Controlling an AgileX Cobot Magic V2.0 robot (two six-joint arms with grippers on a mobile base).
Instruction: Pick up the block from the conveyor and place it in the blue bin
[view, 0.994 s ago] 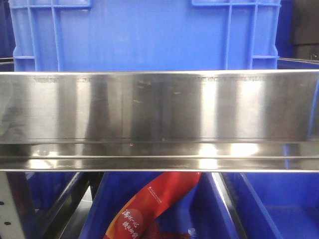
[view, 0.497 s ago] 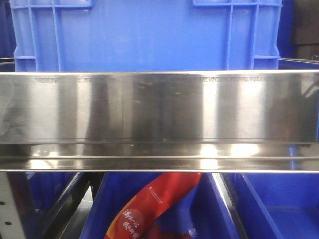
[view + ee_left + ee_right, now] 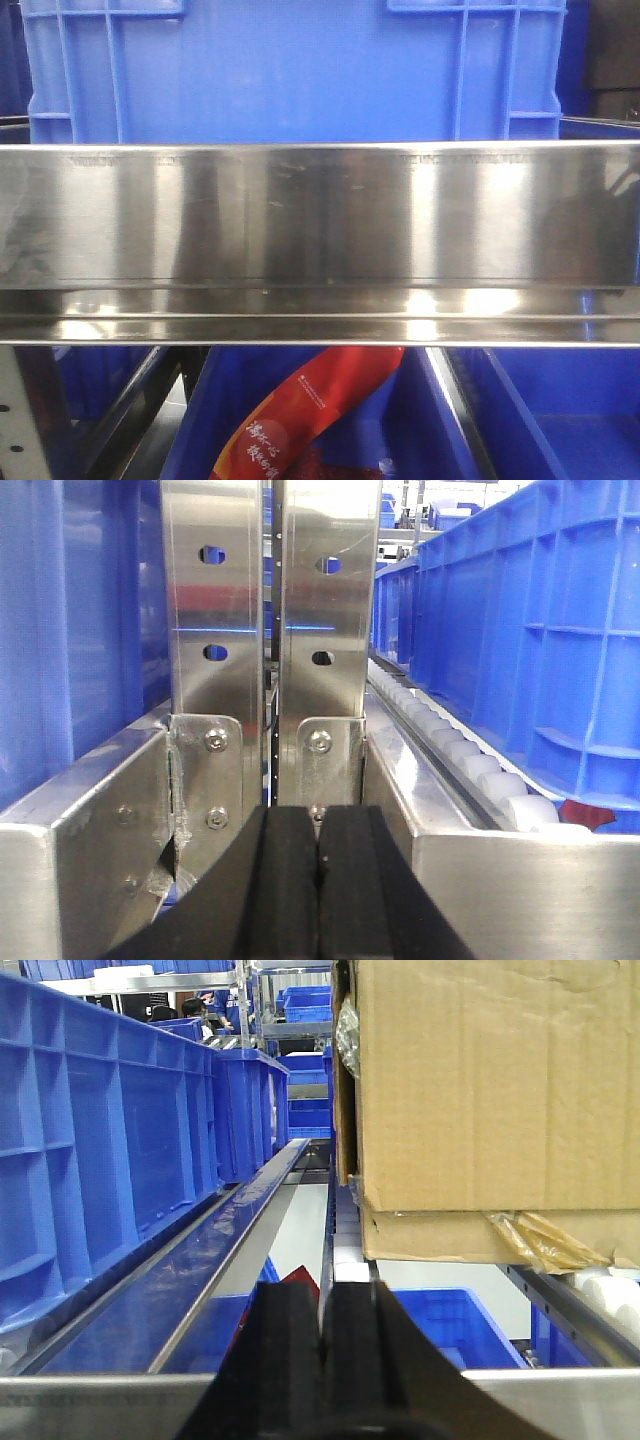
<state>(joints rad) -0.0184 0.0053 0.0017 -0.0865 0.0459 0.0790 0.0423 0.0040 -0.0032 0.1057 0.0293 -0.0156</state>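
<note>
No block and no conveyor belt show in any view. A large blue bin stands on the shelf behind a steel rail in the front view. My left gripper is shut, its black pads pressed together with nothing between them, facing two steel uprights. My right gripper is also shut and empty, held above a steel edge between a row of blue bins and a cardboard box.
A red printed packet lies in a lower blue bin under the rail. White rollers run beside a blue bin on the left wrist's right. Another blue bin sits below the cardboard box.
</note>
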